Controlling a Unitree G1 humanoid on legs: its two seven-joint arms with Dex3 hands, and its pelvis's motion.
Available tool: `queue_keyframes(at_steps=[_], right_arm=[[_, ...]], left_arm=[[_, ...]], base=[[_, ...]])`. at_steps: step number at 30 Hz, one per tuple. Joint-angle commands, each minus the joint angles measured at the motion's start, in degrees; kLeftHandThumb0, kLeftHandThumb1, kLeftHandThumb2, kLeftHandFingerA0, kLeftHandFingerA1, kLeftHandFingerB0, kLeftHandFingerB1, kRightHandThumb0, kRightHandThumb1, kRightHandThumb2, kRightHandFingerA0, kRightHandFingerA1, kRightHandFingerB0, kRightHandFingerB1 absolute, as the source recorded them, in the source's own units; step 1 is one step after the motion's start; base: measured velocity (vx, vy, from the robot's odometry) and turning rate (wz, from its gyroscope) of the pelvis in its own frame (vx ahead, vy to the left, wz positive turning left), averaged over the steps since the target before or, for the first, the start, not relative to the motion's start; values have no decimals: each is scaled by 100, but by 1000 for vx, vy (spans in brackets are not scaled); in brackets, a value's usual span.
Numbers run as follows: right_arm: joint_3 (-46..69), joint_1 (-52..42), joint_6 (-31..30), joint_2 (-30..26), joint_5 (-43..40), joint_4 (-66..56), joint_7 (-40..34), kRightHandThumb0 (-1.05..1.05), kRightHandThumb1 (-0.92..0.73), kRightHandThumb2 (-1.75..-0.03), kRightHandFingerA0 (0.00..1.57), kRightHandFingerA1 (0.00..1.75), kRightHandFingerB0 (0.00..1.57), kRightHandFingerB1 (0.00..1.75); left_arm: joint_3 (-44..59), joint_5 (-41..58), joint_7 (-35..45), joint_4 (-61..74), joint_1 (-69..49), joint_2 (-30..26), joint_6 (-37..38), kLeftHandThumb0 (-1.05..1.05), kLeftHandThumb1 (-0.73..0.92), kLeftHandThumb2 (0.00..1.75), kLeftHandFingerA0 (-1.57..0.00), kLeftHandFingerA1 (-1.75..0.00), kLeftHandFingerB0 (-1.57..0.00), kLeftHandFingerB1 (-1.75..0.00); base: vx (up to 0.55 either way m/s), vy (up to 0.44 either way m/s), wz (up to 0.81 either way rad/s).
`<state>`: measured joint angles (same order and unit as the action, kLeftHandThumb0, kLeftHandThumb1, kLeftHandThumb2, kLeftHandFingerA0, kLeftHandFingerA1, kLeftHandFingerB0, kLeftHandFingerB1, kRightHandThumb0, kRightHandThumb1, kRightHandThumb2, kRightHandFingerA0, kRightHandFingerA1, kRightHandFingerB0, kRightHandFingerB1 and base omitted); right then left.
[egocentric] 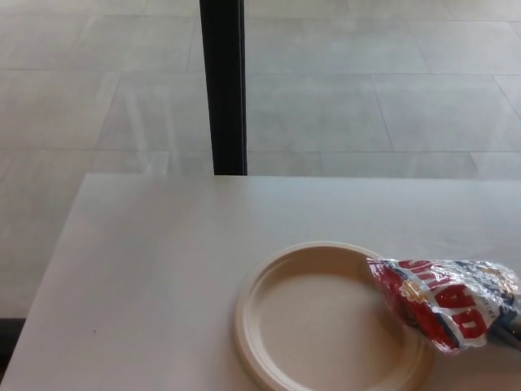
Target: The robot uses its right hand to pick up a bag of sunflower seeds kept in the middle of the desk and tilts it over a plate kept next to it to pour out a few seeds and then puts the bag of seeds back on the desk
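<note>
The bag of sunflower seeds (444, 300), red, white and blue foil, hangs tilted at the right edge of the head view. Its left end reaches over the right rim of the cream plate (252, 326). I see no seeds on the plate. Only a dark sliver of my right hand (514, 332) shows beneath the bag's right end, at the picture's border, where it holds the bag. My left hand does not show.
The pale desk (146, 269) stretches left of and behind the plate. Its far edge meets a black post (223, 85) standing on a grey tiled floor.
</note>
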<state>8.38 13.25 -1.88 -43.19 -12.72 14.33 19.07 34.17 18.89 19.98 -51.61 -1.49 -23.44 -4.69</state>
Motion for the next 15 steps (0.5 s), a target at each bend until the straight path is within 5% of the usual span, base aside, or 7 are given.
queue_keyframes(at_steps=[1,8,9,11,12,13,15], right_arm=[[-450,-147,100,-321,553,-182,712,-85,-55,-93,5,18,10,16],[-838,96,235,-296,941,-52,801,-84,-55,-93,5,21,5,19],[-997,155,479,-290,1185,49,760,-76,-52,-94,0,32,6,24],[-1124,198,629,-293,1368,112,726,-79,-53,-94,0,31,8,23],[-1192,209,629,-294,1460,110,703,-75,-67,-61,6,33,7,24],[-1388,248,583,-280,1710,127,637,-76,-51,-90,4,36,6,25],[-1533,317,636,-268,1895,255,586,-76,-68,-61,6,34,6,24]], left_arm=[[-27,53,-140,109,-87,-20,-3,-73,62,105,-19,-77,-7,-63],[-38,39,-223,19,-42,-8,74,-75,54,111,-20,-75,-7,-61],[-59,30,-176,-14,-47,-10,111,-72,69,84,-18,-90,-7,-67],[13,125,-244,-26,-10,13,-10,-72,50,110,-20,-74,-8,-62],[-1,116,-241,-8,-21,18,-13,-76,51,109,-17,-72,-10,-63],[-12,116,-260,34,-31,33,-49,-73,50,109,-18,-73,-12,-63],[-17,124,-218,39,-34,29,-60,-75,51,110,-20,-75,-13,-65]], base=[[0,0,0],[0,0,0],[0,0,0],[0,0,0],[0,0,0],[0,0,0],[0,0,0]])
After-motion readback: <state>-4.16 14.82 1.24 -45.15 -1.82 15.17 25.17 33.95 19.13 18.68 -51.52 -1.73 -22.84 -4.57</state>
